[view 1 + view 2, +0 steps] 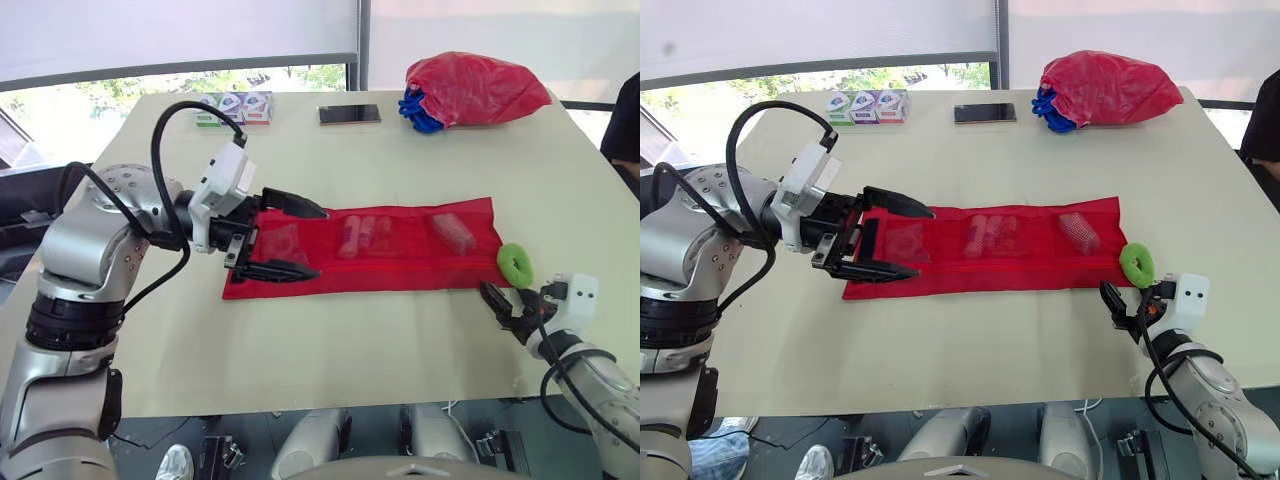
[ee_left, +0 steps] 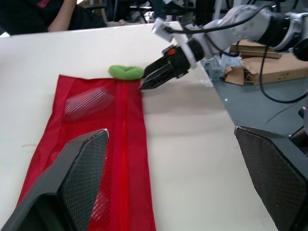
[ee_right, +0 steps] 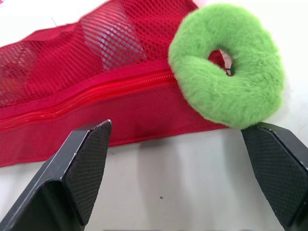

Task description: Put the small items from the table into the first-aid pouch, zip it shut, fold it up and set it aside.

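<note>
Right wrist view: soft, light ring [image 3: 226, 91] touches the limp pouch [image 3: 72, 110] near the table [image 1: 350, 340] right edge; pinch its band. Right gripper [image 1: 497, 303] gapes before it; left gripper [image 1: 305, 240] is spread wide over the pouch's other end.

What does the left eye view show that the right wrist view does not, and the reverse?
Left eye view adds: the left gripper, open at the red mesh pouch's left end, a phone, three small boxes and a red plastic bag. Right wrist view adds no new thing, but makes the zipper and mesh weave plain. Both share the pouch, the green fluffy ring at its right end and the open right gripper.
</note>
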